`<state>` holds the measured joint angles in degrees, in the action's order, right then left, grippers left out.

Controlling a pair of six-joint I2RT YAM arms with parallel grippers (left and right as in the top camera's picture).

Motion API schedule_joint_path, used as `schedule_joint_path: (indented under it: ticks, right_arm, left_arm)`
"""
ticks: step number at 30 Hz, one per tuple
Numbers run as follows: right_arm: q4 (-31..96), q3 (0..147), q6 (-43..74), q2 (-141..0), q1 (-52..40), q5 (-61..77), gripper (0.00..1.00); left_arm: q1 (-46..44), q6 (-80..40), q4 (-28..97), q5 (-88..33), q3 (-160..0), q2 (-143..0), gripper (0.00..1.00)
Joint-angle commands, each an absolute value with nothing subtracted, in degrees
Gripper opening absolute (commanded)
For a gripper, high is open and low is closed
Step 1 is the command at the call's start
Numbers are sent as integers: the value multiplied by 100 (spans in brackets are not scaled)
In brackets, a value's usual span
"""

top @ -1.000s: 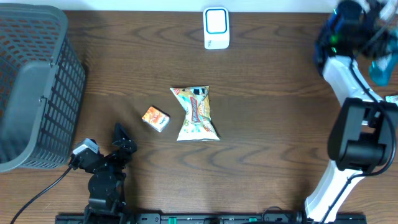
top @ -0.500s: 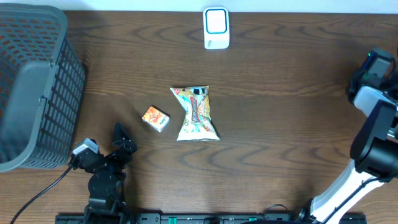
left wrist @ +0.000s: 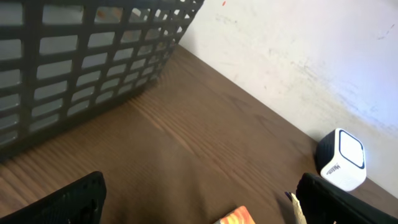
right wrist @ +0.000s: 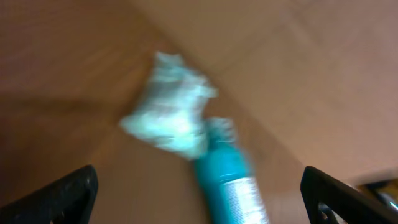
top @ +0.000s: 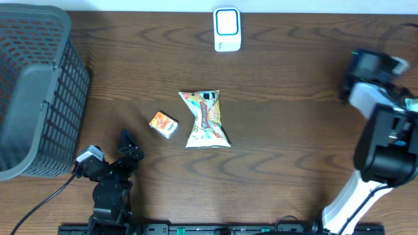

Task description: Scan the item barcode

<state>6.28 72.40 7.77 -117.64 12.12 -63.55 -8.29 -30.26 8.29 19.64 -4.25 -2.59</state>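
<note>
A white scanner with a blue face (top: 227,29) stands at the back middle of the table and shows again as the scanner (left wrist: 342,158) in the left wrist view. A colourful snack bag (top: 208,119) lies mid-table with a small orange box (top: 163,124) to its left. My left gripper (top: 128,146) rests open near the front left, the left gripper (left wrist: 205,208) empty and the orange box (left wrist: 236,218) just ahead of it. My right arm (top: 369,72) is at the table's right edge. The right gripper (right wrist: 202,190) is open over a blurred teal bottle (right wrist: 230,186).
A large grey mesh basket (top: 32,91) fills the left side; the basket wall (left wrist: 81,62) looms in the left wrist view. A crumpled white thing (right wrist: 171,112) lies beside the teal bottle on a brown surface. Something white (top: 411,103) pokes in at the right edge.
My right arm has swung from the back right corner out to the right edge and back a little inward. Its jaws have widened. The left arm has not moved.
</note>
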Motion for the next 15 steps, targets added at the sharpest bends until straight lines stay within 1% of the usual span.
schedule_joint_path:
  ticks: [1, 3, 5, 6, 7, 9, 10, 12, 14, 15]
  right_arm:
    - [1476, 7561, 1538, -11306, 174, -4755, 98]
    - [2349, 7723, 2495, -11194, -392, -3500, 98]
    - [2923, 7859, 3452, -11122, -832, -2102, 94]
    - [3039, 7887, 3839, -11109, -1028, -1406, 88]
    - [3087, 7887, 4233, -11098, -1225, -733, 79]
    - [3114, 7878, 5207, -11115, -1667, 491, 75]
    - [3050, 7876, 5529, -11137, -1892, 821, 77]
    - [2718, 7881, 5253, -11137, -2368, 891, 84]
    - [2716, 8009, 4862, -11126, -2899, 266, 96]
    - [2897, 8130, 4829, -11126, -3140, -158, 99]
  left_arm:
    - [-821, -3072, 886, 2001, -285, -259, 98]
    - [-821, -3072, 888, 2001, -285, -259, 98]
    - [-821, -3072, 886, 2001, -285, -259, 98]
    - [-821, -3072, 886, 2001, -285, -259, 98]
    - [-821, -3072, 888, 2001, -285, -259, 98]
    - [-821, -3072, 886, 2001, -285, -259, 98]
    - [-821, -3072, 886, 2001, -285, -259, 98]
    - [-821, -3072, 886, 2001, -285, -259, 98]
    - [-821, -3072, 888, 2001, -285, -259, 98]
    - [-821, -3072, 886, 2001, -285, -259, 98]
